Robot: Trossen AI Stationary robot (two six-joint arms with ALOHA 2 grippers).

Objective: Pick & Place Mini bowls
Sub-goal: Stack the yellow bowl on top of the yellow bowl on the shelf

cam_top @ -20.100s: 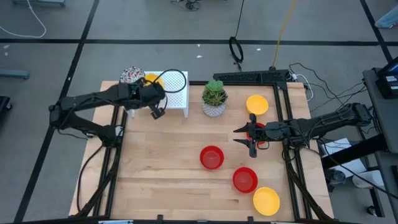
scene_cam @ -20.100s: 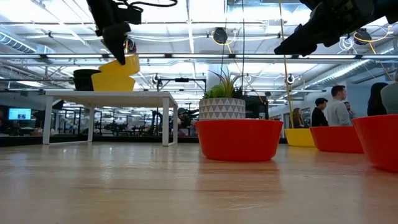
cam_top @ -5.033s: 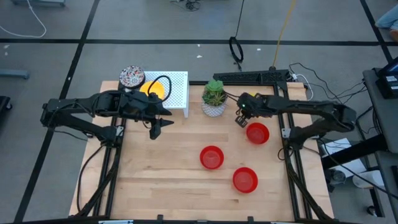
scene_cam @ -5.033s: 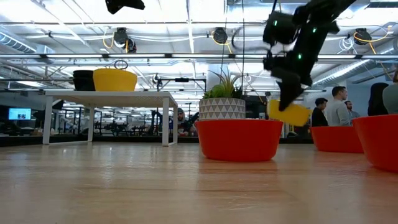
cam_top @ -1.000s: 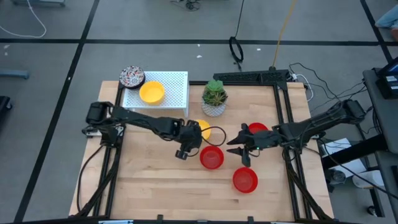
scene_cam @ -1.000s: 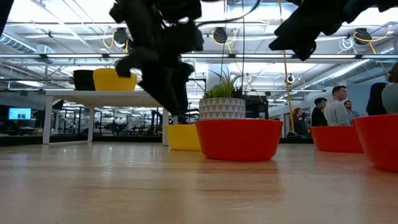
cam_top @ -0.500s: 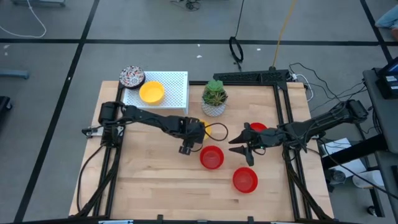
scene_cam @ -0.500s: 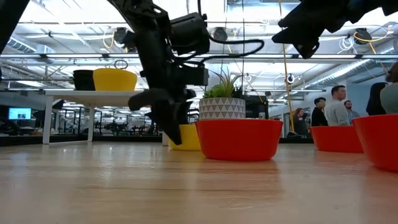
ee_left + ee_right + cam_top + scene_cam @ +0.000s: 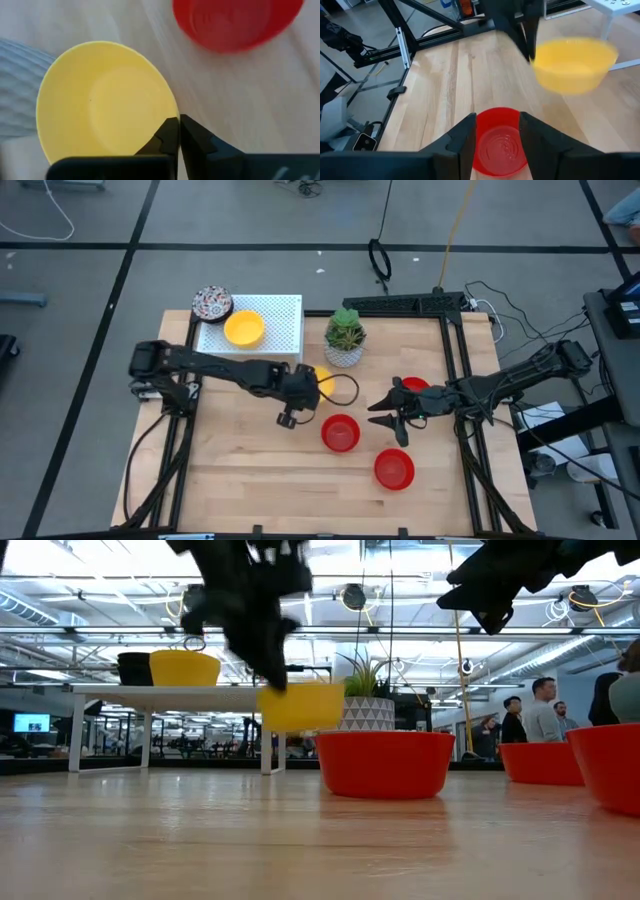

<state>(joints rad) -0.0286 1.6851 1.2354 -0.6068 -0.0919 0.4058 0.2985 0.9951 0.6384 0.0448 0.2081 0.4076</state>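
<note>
Holding a yellow mini bowl (image 9: 102, 100) by its rim, my left gripper (image 9: 176, 131) has both fingers pinched together on the edge at the lower centre of the left wrist frame. In the low view that bowl (image 9: 301, 705) hangs clear of the table (image 9: 320, 840), just left of centre. From above it (image 9: 322, 383) sits just below the white rack (image 9: 275, 330) and the potted plant (image 9: 345, 335), near frame centre.

My right gripper (image 9: 383, 412) hovers right of centre, fingers spread apart, nothing between them. Through the right wrist view a red mini bowl (image 9: 500, 142) shows between the fingers on the wood below, not touched.

Near to far in the high view: one red bowl (image 9: 394, 469) at lower centre-right, a second (image 9: 340, 433) just above and left of it, a third (image 9: 415, 388) partly under my right arm.

Farthest, upper left: a yellow bowl (image 9: 244, 329) on the rack, a patterned bowl (image 9: 212, 304) at the rack's left corner.

People (image 9: 530, 710) stand in the room beyond, right edge of the low view.
</note>
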